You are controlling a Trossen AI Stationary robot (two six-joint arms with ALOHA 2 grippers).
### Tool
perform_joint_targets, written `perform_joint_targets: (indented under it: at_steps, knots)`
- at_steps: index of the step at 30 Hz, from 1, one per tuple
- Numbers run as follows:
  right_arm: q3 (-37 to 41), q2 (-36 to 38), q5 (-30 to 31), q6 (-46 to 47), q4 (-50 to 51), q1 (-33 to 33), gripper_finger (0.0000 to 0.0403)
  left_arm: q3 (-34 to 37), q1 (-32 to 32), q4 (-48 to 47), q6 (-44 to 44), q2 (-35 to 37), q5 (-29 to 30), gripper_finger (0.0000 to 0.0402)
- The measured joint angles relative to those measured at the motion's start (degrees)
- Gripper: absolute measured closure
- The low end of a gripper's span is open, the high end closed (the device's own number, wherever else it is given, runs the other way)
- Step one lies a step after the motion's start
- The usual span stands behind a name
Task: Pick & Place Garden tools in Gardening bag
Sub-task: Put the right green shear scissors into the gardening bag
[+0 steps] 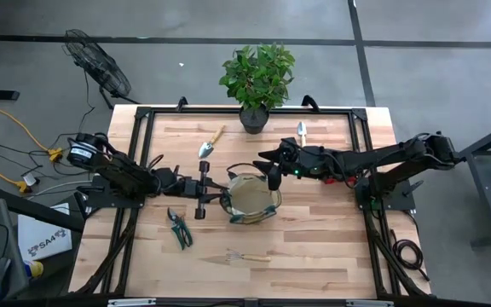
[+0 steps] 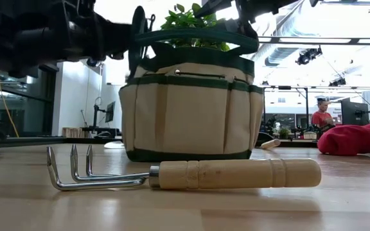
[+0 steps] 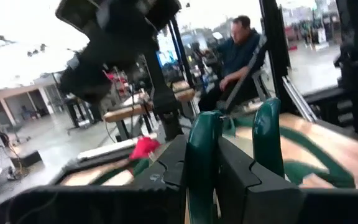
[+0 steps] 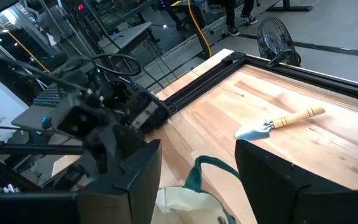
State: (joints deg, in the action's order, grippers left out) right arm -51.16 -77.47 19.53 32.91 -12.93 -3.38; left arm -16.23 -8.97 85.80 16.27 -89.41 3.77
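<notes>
The tan gardening bag (image 1: 250,200) with green trim stands at mid-table; it also shows in the low view (image 2: 191,109). My left gripper (image 1: 205,188) is just left of the bag and shut on a green handle of the bag. My right gripper (image 1: 273,175) is open over the bag's far rim, its fingers on either side of a green loop handle (image 4: 197,174); whether they touch it, I cannot tell. On the table lie a pair of shears (image 1: 179,228), a hand fork (image 1: 237,256), two trowels (image 1: 210,143) (image 1: 302,132) and a red bundle (image 2: 352,140). My left gripper pinches one green handle (image 3: 201,146) of the bag between its two fingers. Another green part of the bag stands free beside one finger. The fingers come about level from the table's left. The pinched handle is clear of the table, beside the bag's left rim.
A potted green plant (image 1: 258,77) stands at the table's far edge, between the two trowels. A black frame (image 1: 143,115) runs around the tabletop. A person (image 3: 238,50) sits in the room beyond the table. Bare wood lies right of the bag (image 1: 331,239).
</notes>
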Motion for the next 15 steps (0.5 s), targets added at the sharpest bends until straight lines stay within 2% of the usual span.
perform_joint_targets:
  at_steps: [3,15]
  knots:
    - [0.0,0.0,0.02,0.0,0.62,0.0,0.0205,-0.04,-0.02,3.8,-0.01,0.24,-0.85,0.0358]
    - [-0.02,0.0,0.04,0.06,1.05,0.0,0.0205,-0.37,0.0,-0.97,0.01,-2.11,0.0,0.0358]
